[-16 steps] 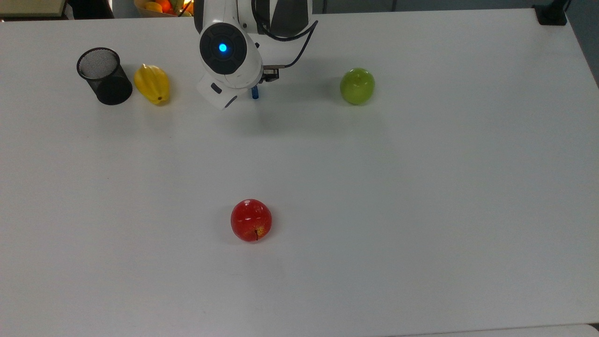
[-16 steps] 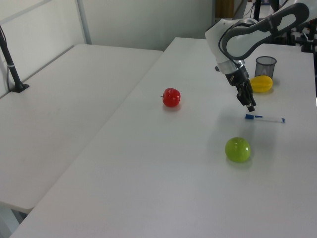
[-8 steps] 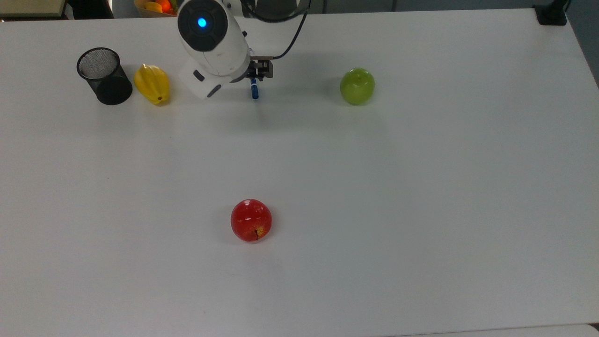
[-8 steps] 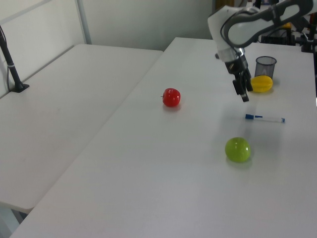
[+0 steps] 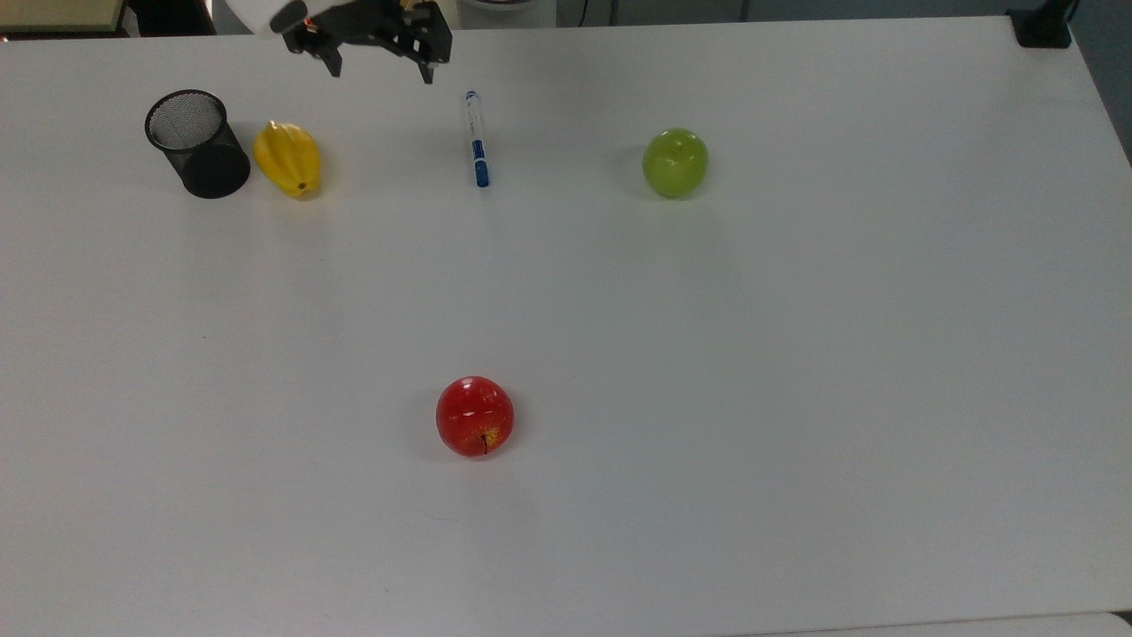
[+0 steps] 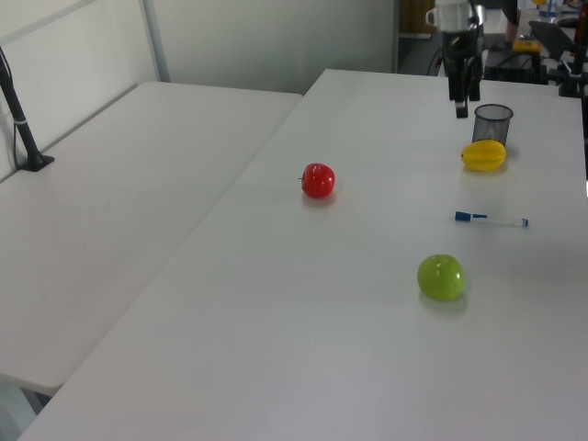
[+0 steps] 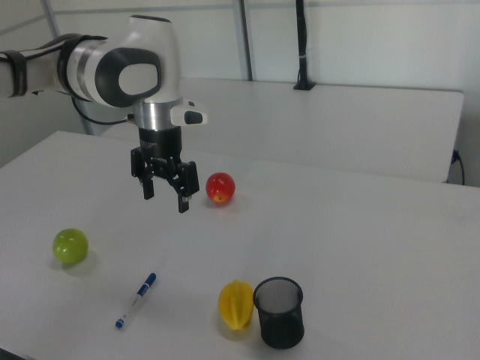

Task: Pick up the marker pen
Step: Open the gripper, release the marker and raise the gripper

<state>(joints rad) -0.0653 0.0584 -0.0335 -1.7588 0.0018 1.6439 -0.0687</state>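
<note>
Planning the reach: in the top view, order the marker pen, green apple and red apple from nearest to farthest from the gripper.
1. Marker pen, just to the top view's right of the gripper.
2. Green apple, farther to the top view's right.
3. Red apple, far below.

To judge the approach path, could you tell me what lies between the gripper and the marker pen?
Nothing: in the right view, bare table separates the raised, open gripper from the marker pen lying flat below.

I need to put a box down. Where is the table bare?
Bare: the wide stretch between the red apple and green apple. Crowded: the far strip with the black mesh cup, yellow starfruit and white, blue-capped marker pen.
</note>
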